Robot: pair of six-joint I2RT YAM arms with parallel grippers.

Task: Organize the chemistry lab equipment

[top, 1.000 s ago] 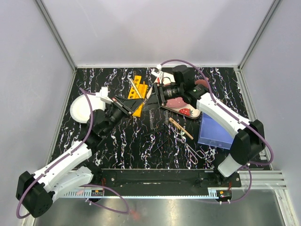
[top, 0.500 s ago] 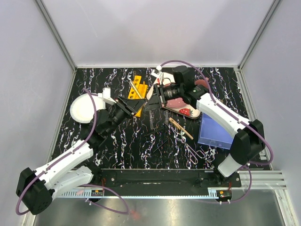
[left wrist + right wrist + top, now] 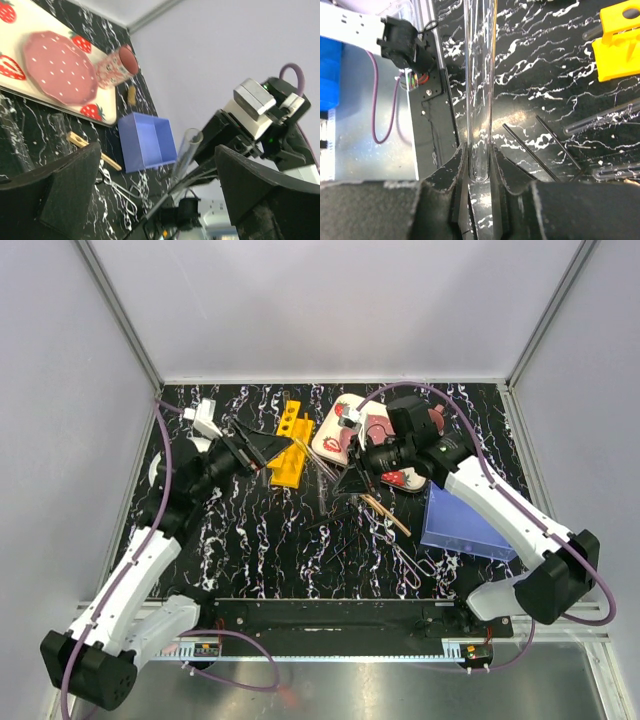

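The right gripper, jaws pinching a clear glass tube over mid-table, probably next must stand it in the yellow holed rack, near the spread, empty left gripper.

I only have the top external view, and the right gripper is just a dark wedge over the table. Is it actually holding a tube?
Observer: Yes. The right wrist view shows the right gripper shut on a clear glass tube, with the rounded closed end seated between the fingers.
Operator: And the left, anything in it?
Observer: No. In the left wrist view the left gripper stands wide open with nothing between its fingers.
Operator: Which end of the tube is free?
Observer: The open mouth. The left wrist view shows it sticking out past the right gripper.
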